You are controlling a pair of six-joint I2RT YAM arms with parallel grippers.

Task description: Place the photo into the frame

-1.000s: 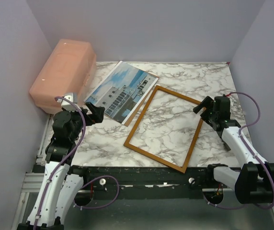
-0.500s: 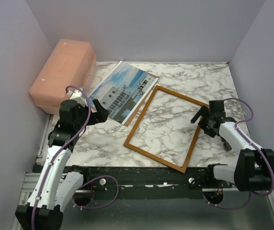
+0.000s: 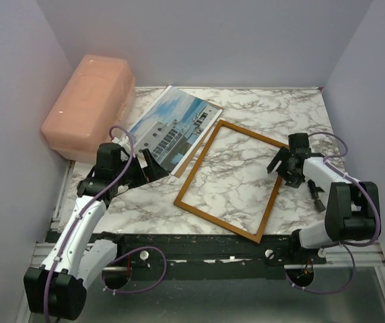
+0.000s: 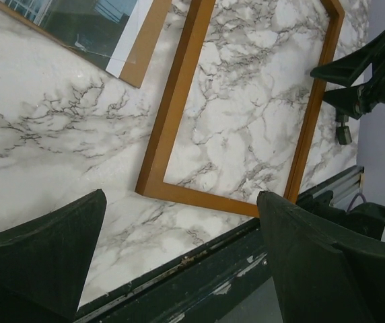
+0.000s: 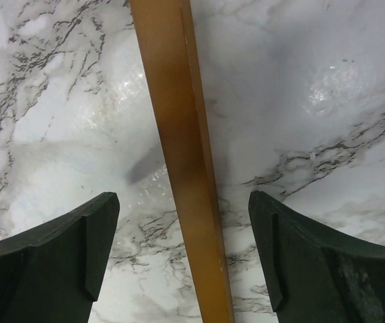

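The frame lies flat on the marble tabletop. The right fingers are spread wide and straddle its right rail without touching it. The photo lies just beside the frame's left rail, next to the pink box. The left fingers are released and hover near the photo.

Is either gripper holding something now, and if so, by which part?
Nothing is held. The right gripper stands open astride the frame's right rail, not touching it; the left gripper is open and empty.
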